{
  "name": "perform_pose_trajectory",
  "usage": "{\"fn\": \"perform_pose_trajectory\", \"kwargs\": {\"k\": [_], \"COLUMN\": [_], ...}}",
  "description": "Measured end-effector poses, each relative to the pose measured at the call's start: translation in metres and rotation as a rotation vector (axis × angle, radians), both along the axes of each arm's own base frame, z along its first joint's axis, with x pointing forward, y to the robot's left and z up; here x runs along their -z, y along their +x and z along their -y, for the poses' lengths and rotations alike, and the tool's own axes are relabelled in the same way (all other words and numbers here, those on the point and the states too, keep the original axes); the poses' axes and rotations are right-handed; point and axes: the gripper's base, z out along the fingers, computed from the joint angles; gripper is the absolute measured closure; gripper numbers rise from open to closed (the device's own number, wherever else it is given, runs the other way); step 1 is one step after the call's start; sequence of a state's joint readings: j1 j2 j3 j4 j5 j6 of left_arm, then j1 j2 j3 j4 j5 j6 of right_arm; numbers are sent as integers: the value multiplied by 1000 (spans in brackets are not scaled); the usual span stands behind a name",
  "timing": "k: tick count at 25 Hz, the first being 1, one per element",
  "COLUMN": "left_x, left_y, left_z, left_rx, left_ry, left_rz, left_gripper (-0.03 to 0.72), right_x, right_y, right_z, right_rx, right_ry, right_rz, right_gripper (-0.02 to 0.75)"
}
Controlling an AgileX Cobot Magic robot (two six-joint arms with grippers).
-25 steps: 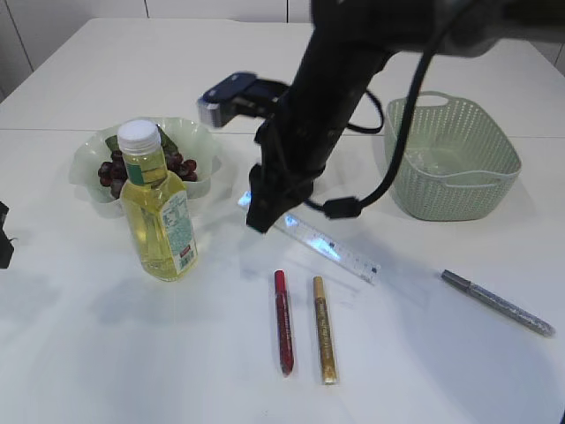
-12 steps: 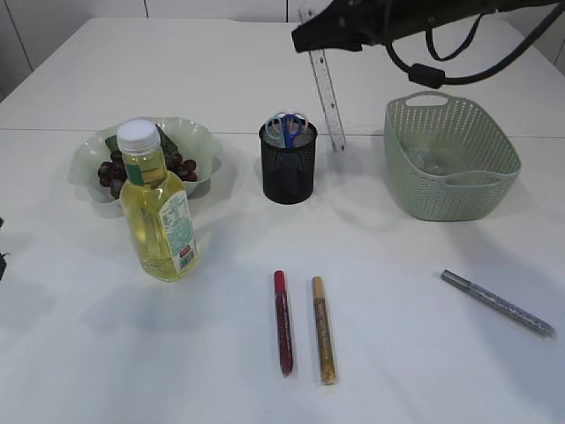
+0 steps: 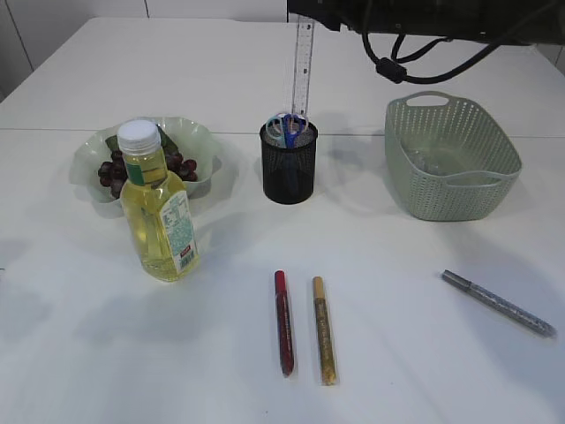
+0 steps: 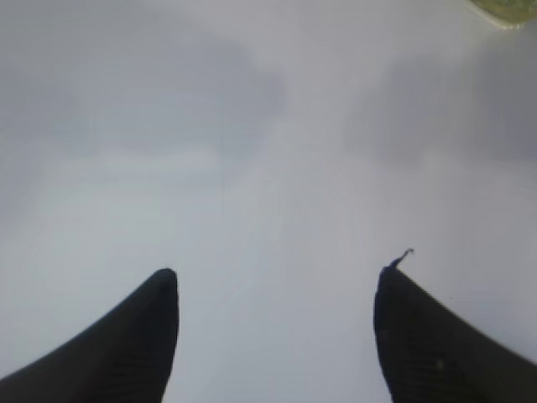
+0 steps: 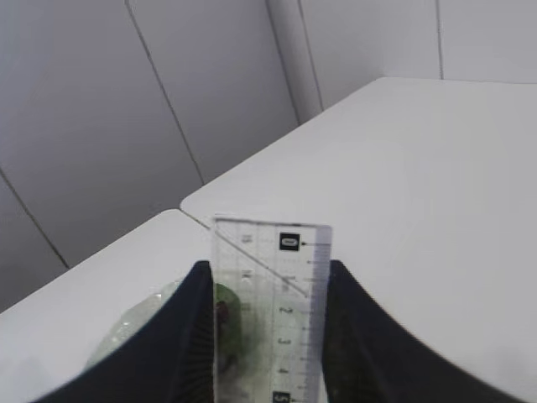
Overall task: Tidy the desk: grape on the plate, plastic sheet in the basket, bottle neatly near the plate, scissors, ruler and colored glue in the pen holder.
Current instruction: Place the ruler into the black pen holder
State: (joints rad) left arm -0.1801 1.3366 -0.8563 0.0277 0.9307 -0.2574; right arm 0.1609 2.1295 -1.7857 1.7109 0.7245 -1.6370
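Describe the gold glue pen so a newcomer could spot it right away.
Start at the black mesh pen holder in the middle of the white table, then come straight toward the camera. Two pens lie side by side there; the gold glue pen is the right-hand one, beside the red pen.

A white counter (image 3: 106, 353) is seen, split by a thin seam running across it. Behind it, a pale grey panelled wall (image 5: 101, 126) is shown, divided by dark joints. Soft, even light is cast, with faint shadows left on the surface.
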Motion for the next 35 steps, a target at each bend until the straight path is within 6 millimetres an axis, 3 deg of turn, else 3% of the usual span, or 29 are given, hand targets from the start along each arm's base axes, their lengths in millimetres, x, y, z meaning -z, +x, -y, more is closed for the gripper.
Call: {"fn": "perform_pose_trajectory", "kwargs": {"k": [7, 10, 24, 27, 31, 35], "left_x": [0, 0, 0, 0, 0, 0], "left_y": [0, 0, 0, 0, 0, 0], "left_z": [0, 0, 0, 0, 0, 0], "left_rx": [-1, -1, -1, -1, -1, -1], "left_ry": [-1, -2, -2, -2, -2, -2], "left_rz": [-1, -1, 0, 0, 0, 0], "left_gripper": [167, 167, 169, 169, 169, 175], "right_x": [17, 35, 80, 84, 83, 80], "right_y": [9, 12, 22, 24, 25, 24], "right_z": [-8, -14, -16, -16, -17, -17], "right_rx": [75, 69, 67, 68, 69, 59], "right_ry": [-12, -29, -124, -129, -127, -105], "right_rz": [-15, -38, -42, -48, -41, -51], "right_gripper": [450, 450, 441, 395, 253, 213]}}
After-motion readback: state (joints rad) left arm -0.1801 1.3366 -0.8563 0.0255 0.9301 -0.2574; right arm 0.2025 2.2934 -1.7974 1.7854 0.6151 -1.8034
